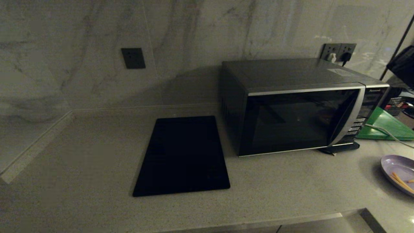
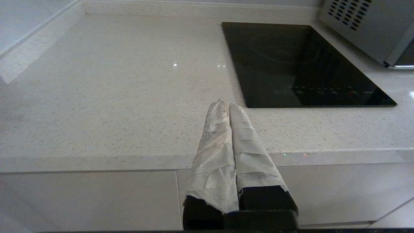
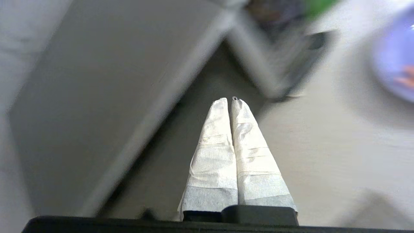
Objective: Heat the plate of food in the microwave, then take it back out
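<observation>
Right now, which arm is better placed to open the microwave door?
Right, probably. The right claw, shut and empty, faces the microwave with the plate of food beside it. The left claw, also shut, hangs off the counter edge near the cooktop, away from the door.

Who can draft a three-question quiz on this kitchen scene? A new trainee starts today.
1. True or false: the microwave door is shut.
2. Where does the plate of food sit? A) inside the microwave B) on the counter to the microwave's right C) on the black cooktop
3. Fill in: the right gripper has its fingers ____ and holds nothing.

Key: 1 true; 2 B; 3 shut.
</observation>
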{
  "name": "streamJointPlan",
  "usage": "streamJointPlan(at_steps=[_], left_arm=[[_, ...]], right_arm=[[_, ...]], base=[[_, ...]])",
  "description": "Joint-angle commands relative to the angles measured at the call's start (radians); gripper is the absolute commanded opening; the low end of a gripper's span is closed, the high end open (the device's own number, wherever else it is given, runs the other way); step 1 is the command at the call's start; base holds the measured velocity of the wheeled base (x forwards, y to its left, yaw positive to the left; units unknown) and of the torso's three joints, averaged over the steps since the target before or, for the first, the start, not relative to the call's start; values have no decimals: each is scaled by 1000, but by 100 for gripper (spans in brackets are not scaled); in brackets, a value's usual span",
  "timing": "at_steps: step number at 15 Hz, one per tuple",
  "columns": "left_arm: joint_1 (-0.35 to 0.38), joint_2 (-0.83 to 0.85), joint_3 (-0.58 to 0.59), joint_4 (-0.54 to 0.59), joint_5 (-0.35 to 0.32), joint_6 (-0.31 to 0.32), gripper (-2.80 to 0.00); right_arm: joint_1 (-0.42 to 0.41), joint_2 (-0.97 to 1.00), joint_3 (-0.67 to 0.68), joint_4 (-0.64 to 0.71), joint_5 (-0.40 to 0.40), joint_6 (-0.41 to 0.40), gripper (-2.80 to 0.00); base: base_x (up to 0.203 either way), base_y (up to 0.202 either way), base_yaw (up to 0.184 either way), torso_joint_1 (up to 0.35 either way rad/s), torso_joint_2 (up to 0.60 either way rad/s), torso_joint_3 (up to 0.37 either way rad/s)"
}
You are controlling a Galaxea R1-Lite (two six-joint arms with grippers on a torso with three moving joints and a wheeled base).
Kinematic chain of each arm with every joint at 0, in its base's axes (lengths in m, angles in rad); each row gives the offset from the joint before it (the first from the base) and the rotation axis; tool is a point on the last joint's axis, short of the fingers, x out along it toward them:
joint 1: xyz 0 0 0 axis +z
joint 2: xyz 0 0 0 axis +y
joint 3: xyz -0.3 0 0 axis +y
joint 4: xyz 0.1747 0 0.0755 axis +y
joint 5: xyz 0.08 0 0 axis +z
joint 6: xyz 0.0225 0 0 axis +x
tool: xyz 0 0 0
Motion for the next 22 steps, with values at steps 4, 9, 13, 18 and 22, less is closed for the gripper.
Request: streamJointPlan(at_steps=[4, 9, 13, 18, 22], left_arm=[[1, 2, 0, 0, 0, -1, -280], [1, 2, 0, 0, 0, -1, -280], [1, 2, 0, 0, 0, -1, -280], [1, 2, 0, 0, 2, -1, -280], [1, 2, 0, 0, 2, -1, -280]], right_arm=[[-284, -335, 349, -73, 93, -70, -280], [-347, -642, 529, -152, 300, -177, -280], [-343, -874, 653, -153, 336, -225, -280], [-230, -1107, 698, -1, 310, -308, -280], [-124, -1297, 750, 33, 247, -487, -280]], base=[[0, 0, 0, 0, 0, 0], [0, 0, 0, 0, 0, 0], [0, 0, 0, 0, 0, 0], [0, 0, 0, 0, 0, 0], [0, 0, 0, 0, 0, 0]])
